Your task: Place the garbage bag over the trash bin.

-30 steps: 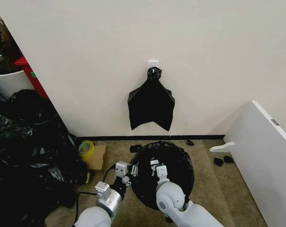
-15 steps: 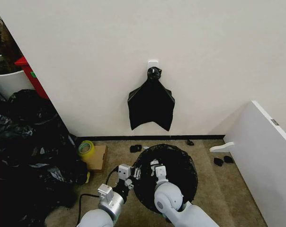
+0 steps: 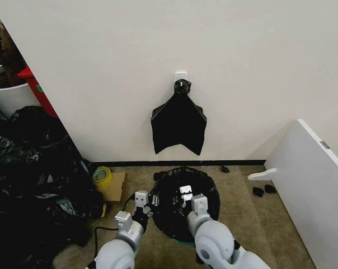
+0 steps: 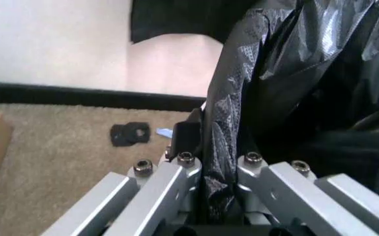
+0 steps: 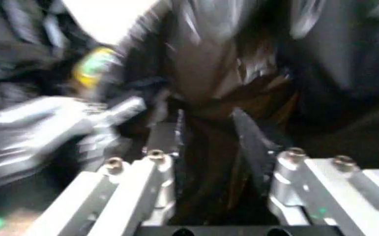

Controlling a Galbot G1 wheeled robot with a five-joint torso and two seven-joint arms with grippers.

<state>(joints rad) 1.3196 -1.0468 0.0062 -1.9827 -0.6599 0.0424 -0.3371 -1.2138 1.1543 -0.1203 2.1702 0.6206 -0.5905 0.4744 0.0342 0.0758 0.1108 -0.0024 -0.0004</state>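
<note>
**Left hand pinches the bag's film at the bin**

While the garbage bag [image 3: 186, 202] lies draped over the trash bin [image 3: 183, 237] on the carpet, just out from the wall, the left hand grips it. Left hand [image 3: 154, 200] is at the bag's left edge; in its wrist view the fingers [image 4: 186, 167] are closed on a fold of the film. Right hand [image 3: 184, 194] sits nearer the bag's middle, its fingers [image 5: 169, 147] opening over dark plastic. By its look, the bag is thin, glossy and limp: light to lift, slippery, easy to tear and prone to bunching. Hold is best taken at the mouth's hem, on opposite sides. Left of the bin lie a tape roll [image 3: 102, 176] and cardboard box [image 3: 116, 186].
</note>
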